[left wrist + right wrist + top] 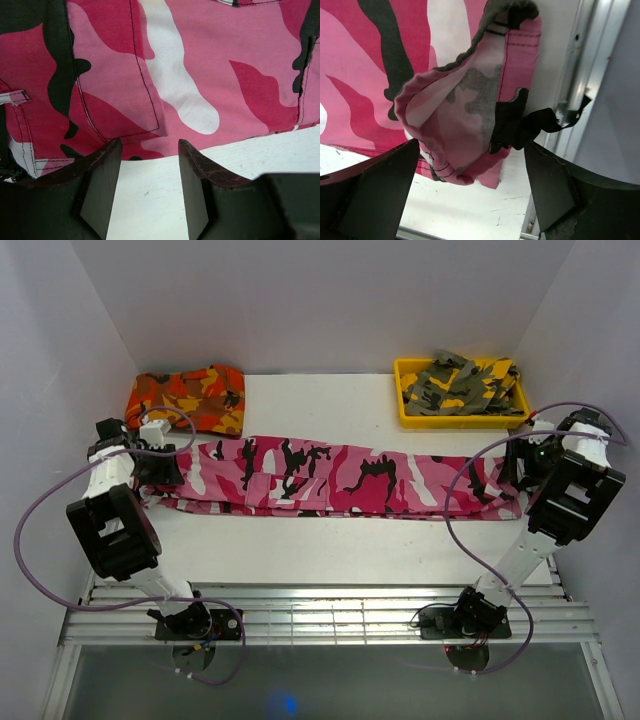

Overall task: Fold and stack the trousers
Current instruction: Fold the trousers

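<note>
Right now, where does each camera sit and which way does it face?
Top external: above and behind the robot, looking down on the table and spread trousers; left arm, right arm show.
Left wrist: on the left arm, looking down at the trousers' edge; its open left pincer shows.
Right wrist: on the right arm, facing a trouser hem; its open right pincer shows.
Shared: all see the trousers.

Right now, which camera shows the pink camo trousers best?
The top external view: the trousers lie spread full length across the table. The left wrist view shows only a stitched patch near their edge; the right wrist view shows only a turned-up hem end.
</note>
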`<state>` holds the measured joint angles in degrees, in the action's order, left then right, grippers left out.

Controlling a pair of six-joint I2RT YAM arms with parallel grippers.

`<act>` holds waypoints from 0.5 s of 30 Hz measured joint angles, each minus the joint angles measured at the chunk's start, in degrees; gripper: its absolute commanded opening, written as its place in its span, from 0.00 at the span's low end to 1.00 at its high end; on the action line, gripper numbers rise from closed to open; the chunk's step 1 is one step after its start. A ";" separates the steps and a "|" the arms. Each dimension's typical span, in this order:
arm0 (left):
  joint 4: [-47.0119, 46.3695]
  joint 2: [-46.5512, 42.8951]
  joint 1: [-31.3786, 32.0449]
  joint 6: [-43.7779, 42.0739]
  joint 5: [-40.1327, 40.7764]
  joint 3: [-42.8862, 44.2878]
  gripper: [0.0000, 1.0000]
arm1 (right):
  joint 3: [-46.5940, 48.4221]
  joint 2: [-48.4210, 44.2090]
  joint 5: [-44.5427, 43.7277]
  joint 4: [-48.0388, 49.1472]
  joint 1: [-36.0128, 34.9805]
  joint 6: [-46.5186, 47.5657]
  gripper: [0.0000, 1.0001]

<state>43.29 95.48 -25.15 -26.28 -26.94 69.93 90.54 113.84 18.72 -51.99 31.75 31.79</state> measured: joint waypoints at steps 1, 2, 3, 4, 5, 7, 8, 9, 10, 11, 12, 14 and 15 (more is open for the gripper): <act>0.13 0.00 0.00 0.00 -0.04 0.00 0.60 | 0.00 0.68 0.50 -0.52 0.20 -0.17 0.92; 0.24 0.00 0.00 0.00 -0.04 0.02 0.60 | -0.13 0.96 0.57 -0.83 0.35 -0.20 0.92; 0.28 0.00 0.00 -0.02 -0.04 0.04 0.60 | -0.52 0.98 0.46 -0.83 0.39 -0.11 0.92; 0.35 0.00 0.00 -0.04 -0.04 0.11 0.60 | -1.05 0.85 0.04 -0.90 0.44 0.07 0.92; 0.44 0.00 0.00 -0.07 -0.02 0.22 0.60 | -2.14 0.44 -0.90 -0.26 0.44 0.39 0.92; 0.46 0.00 0.00 -0.15 -0.02 0.33 0.60 | -4.63 -0.39 -3.39 -0.07 0.61 1.40 0.94; 0.52 0.00 0.00 -0.22 -0.02 0.35 0.60 | -5.95 -0.90 -5.22 -0.07 0.81 2.23 0.94; 0.61 0.00 0.00 -0.26 0.00 0.37 0.60 | -6.27 -1.05 -6.05 -0.13 1.05 2.67 0.94; 0.83 0.00 0.00 -0.26 -0.02 0.44 0.60 | -6.32 -1.16 -7.17 -0.31 1.33 3.37 0.94; 1.11 0.00 0.00 -0.26 -0.02 0.57 0.60 | -6.21 -1.27 -7.98 -0.20 1.68 4.02 0.96; 1.40 0.02 0.00 -0.24 -0.02 0.76 0.60 | -5.77 -1.27 -8.37 -0.61 1.97 4.63 0.97; 1.86 0.20 0.00 -0.22 -0.07 1.46 0.60 | -4.42 -1.22 -8.24 -1.75 2.43 5.73 1.00; 2.03 0.42 0.00 -0.17 -0.09 2.01 0.60 | -3.58 -1.18 -7.91 -2.56 2.56 5.97 0.98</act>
<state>45.32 95.90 -25.15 -26.46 -27.03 71.94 86.96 112.66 10.81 -54.54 34.30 37.76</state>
